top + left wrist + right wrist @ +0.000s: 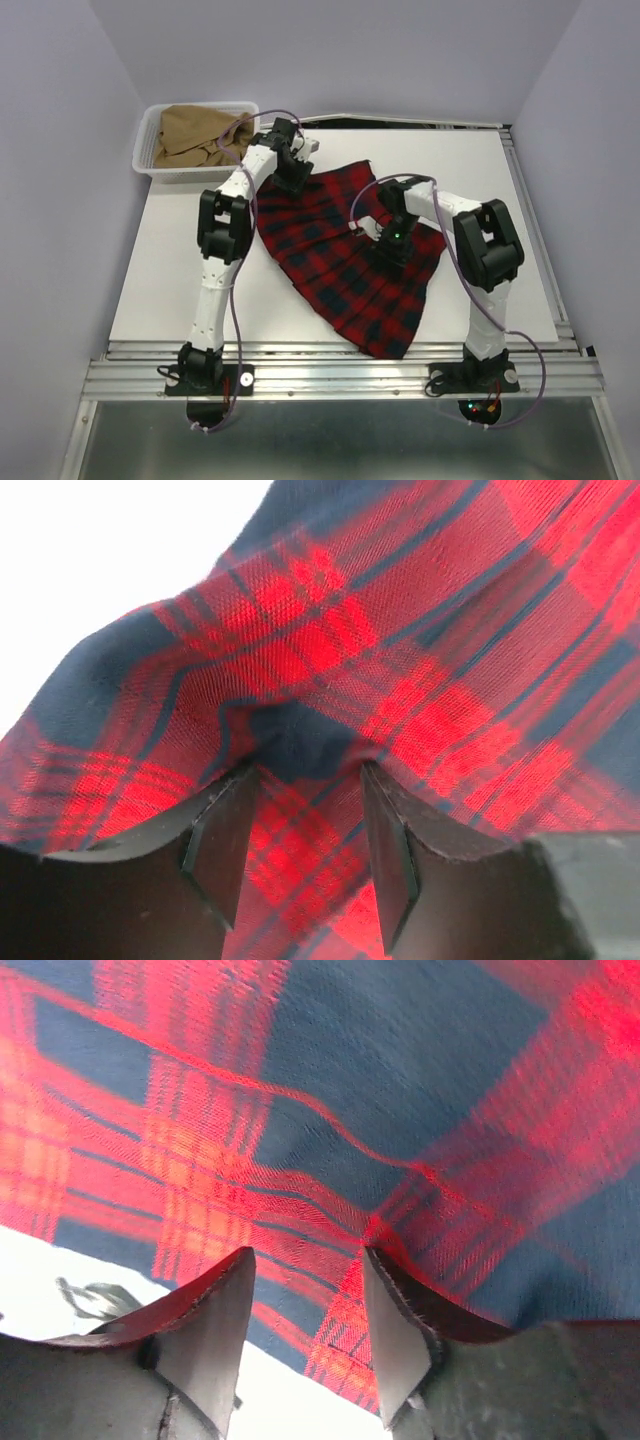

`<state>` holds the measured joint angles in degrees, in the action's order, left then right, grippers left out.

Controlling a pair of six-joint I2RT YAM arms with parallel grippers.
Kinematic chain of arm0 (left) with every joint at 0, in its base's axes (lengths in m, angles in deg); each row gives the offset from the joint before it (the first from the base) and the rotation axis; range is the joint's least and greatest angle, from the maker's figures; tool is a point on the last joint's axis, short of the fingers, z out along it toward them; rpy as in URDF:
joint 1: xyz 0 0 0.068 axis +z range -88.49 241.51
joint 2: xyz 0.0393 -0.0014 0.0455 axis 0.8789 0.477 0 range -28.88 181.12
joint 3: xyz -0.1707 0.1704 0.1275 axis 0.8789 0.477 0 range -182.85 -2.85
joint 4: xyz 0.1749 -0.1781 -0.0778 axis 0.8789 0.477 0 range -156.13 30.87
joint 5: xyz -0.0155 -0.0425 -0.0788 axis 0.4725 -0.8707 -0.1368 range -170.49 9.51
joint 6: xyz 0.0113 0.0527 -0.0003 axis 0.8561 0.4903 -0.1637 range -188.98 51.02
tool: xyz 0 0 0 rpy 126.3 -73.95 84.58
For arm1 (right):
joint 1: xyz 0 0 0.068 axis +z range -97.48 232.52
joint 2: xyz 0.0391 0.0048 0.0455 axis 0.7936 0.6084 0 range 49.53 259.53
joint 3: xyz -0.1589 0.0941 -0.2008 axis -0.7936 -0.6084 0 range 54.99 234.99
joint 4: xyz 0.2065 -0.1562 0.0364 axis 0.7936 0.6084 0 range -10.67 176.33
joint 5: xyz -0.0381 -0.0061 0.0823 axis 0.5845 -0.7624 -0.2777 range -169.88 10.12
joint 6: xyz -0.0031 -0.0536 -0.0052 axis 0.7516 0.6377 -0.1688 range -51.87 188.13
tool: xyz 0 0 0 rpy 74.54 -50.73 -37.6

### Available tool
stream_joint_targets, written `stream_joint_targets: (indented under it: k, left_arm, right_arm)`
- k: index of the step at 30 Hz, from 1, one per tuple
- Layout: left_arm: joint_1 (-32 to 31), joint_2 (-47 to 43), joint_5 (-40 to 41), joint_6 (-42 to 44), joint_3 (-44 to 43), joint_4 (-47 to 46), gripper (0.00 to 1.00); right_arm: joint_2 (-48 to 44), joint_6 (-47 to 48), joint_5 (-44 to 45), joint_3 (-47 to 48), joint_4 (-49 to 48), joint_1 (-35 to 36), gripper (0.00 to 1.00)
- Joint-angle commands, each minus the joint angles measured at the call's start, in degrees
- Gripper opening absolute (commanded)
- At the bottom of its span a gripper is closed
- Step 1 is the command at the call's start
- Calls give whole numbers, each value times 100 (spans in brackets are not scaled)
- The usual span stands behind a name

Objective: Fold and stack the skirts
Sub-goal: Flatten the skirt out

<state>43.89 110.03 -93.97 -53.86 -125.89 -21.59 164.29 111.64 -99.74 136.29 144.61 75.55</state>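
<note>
The red-and-navy tartan skirt (pixel 330 270) lies spread on the white table (pixel 170 290), its flared hem toward the near edge. My left gripper (pixel 293 180) is down on its far left corner. In the left wrist view (pixel 307 775) the jaws stand apart with the plaid cloth (pixel 330 640) bunched at the fingertips. My right gripper (pixel 392 245) is down on the skirt's right side. In the right wrist view (pixel 308 1255) the jaws stand apart over a cloth edge (pixel 400 1060). The tan-brown skirt (pixel 195 135) lies crumpled in the basket.
The white mesh basket (pixel 180 176) stands at the table's far left corner, just behind my left arm. Metal rails (pixel 340 375) run along the near edge by the arm bases. Grey walls close in on the left, back and right.
</note>
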Motion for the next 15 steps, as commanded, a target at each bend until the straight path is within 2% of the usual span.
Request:
stream_joint_targets:
  k: [1, 4, 5, 9, 12, 15]
  left_arm:
    - [-188, 627, -181, 0, -1711, 520, 57]
    - [-486, 831, -59, 132, -2022, 417, 61]
    - [-574, 709, -50, 184, -1926, 242, 64]
    - [-768, 112, -24, 124, -1101, -321, 68]
    - [-663, -399, 213, -52, -757, -577, 69]
    - [-312, -909, 188, -307, -519, -841, 70]
  right_arm:
    - [450, -614, -1186, 667, 73, 483, 54]
    - [705, -878, -1738, 1271, 160, 790, 61]
    - [740, -966, -1906, 1492, 213, 791, 65]
    - [680, -1529, -2408, 2653, 214, 423, 65]
    - [443, -1337, -1954, 3006, 170, -78, 64]
    - [74, -1064, -1110, 2445, -251, -307, 61]
